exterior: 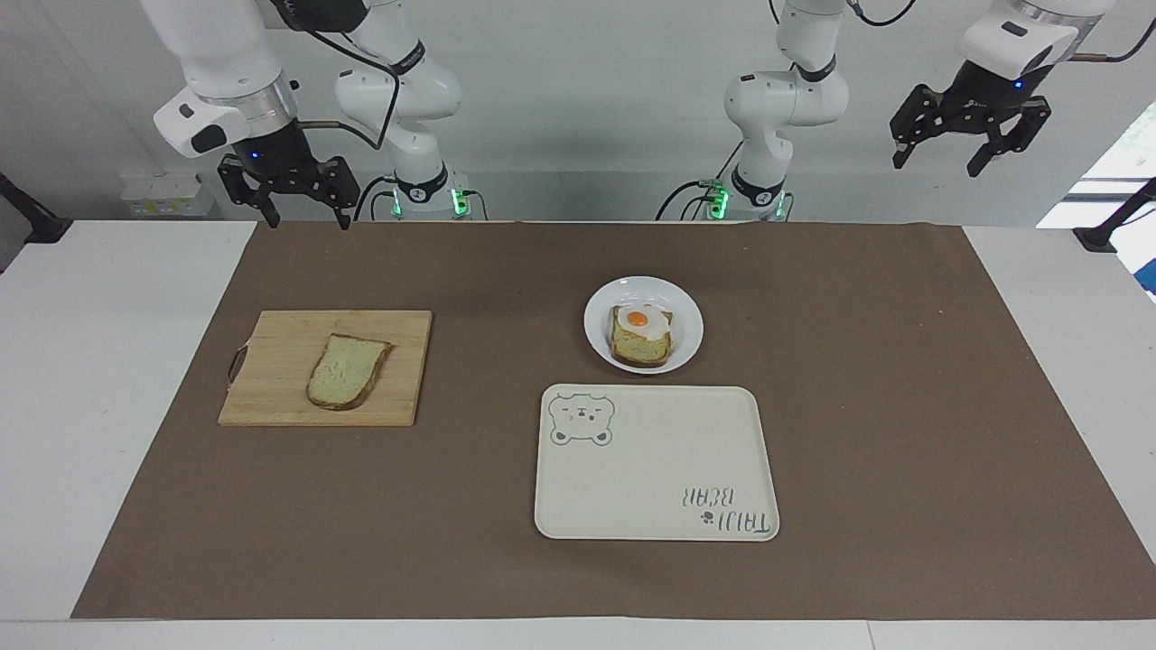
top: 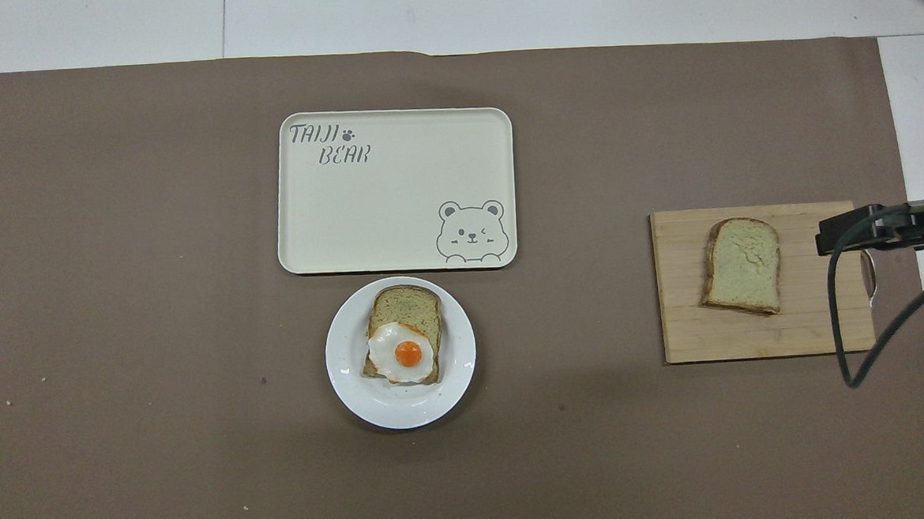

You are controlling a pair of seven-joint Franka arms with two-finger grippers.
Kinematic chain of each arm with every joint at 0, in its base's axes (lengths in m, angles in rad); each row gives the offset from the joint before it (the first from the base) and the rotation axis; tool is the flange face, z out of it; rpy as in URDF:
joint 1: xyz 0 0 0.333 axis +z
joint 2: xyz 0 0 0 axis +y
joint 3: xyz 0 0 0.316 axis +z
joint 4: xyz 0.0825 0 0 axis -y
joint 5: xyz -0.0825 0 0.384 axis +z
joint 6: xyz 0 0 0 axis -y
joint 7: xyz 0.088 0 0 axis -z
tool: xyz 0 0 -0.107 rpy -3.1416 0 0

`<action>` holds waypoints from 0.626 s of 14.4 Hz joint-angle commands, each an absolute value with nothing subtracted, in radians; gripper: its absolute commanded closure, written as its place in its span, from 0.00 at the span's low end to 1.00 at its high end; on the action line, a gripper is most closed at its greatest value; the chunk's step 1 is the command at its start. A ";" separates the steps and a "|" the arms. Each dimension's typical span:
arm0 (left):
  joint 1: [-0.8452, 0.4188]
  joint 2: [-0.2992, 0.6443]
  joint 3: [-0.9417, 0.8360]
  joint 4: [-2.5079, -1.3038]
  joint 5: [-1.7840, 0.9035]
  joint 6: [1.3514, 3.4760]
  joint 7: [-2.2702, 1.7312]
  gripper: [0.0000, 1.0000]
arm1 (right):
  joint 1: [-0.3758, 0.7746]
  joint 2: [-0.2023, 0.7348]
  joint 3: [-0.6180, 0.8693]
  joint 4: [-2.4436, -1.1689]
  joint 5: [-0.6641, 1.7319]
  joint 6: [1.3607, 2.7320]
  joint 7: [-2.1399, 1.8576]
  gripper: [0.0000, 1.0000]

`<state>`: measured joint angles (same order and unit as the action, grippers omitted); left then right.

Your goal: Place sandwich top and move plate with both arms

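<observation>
The sandwich top (exterior: 348,370) (top: 741,265), a pale slice with a brown crust, lies flat on a wooden cutting board (exterior: 271,379) (top: 813,312) toward the right arm's end of the table. The small white plate (exterior: 598,329) (top: 403,409) sits mid-table and carries a bread slice with a fried egg (exterior: 641,336) (top: 403,334). My right gripper (exterior: 307,221) hangs open and empty over the board's handle end, above the board's end of the table. My left gripper (exterior: 937,164) is raised high past the mat's corner at the left arm's end, open and empty.
A cream bear-print tray (exterior: 657,469) (top: 380,208) lies just farther from the robots than the plate, almost touching it. A brown mat (exterior: 903,406) covers most of the white table. The right arm's wrist and cable (top: 879,226) overlap the board's edge in the overhead view.
</observation>
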<state>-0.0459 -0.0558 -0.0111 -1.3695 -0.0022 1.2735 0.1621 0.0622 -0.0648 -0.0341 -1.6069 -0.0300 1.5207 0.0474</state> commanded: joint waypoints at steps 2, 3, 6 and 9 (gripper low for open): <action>-0.052 -0.080 -0.008 -1.399 -0.012 1.292 0.149 0.00 | 0.052 -0.071 -0.029 -1.601 -0.035 1.505 0.021 0.00; -0.052 -0.080 -0.008 -1.401 -0.012 1.290 0.147 0.00 | 0.052 -0.071 -0.029 -1.601 -0.035 1.505 0.021 0.00; -0.052 -0.080 -0.008 -1.401 -0.012 1.292 0.147 0.00 | 0.052 -0.071 -0.029 -1.601 -0.035 1.505 0.021 0.00; -0.052 -0.080 -0.008 -1.401 -0.017 1.290 0.147 0.00 | 0.052 -0.071 -0.029 -1.601 -0.035 1.505 0.020 0.00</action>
